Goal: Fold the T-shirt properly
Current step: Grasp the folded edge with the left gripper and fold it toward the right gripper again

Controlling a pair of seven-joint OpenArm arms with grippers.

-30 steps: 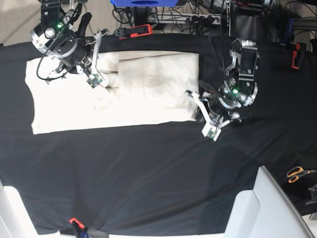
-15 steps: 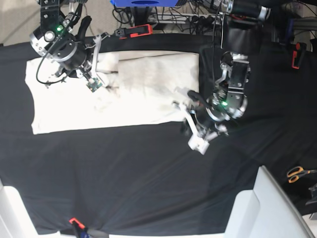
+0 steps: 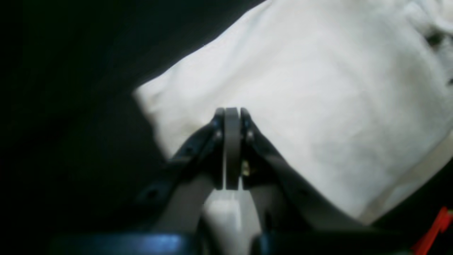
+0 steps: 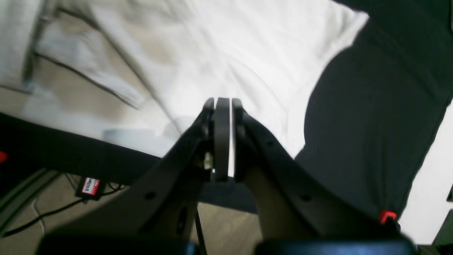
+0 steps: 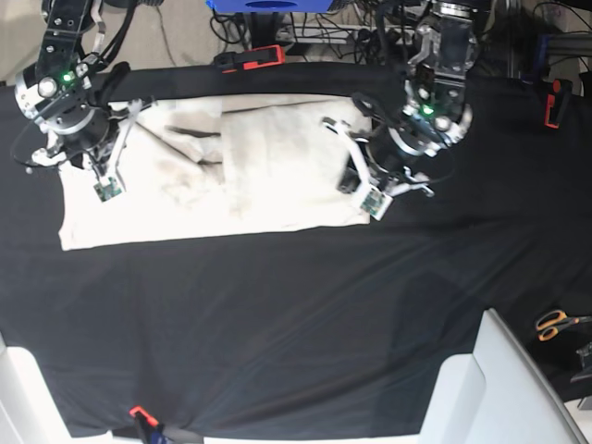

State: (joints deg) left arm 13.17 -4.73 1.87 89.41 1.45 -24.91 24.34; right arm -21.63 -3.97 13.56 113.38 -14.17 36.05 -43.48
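Observation:
The cream T-shirt (image 5: 277, 166) lies flat on the black table cloth (image 5: 277, 314) at the back, with its right part folded over into a doubled layer. My left gripper (image 5: 354, 174) hangs over the shirt's right edge. In the left wrist view the left gripper (image 3: 231, 113) is shut and empty, over the T-shirt (image 3: 318, 88) near a corner. My right gripper (image 5: 118, 153) is over the shirt's left part. In the right wrist view the right gripper (image 4: 222, 102) is shut and empty above the wrinkled T-shirt (image 4: 247, 46).
A red clamp (image 5: 250, 57) sits at the table's back edge and another red piece (image 5: 552, 102) at the far right. Orange scissors (image 5: 555, 324) lie at the right. A white-grey panel (image 5: 499, 388) covers the front right corner. Cables run behind the table.
My left arm has swung back from the black cloth in front of the shirt to over the shirt's right edge. My right arm has moved left toward the shirt's left end. The shirt looks unmoved.

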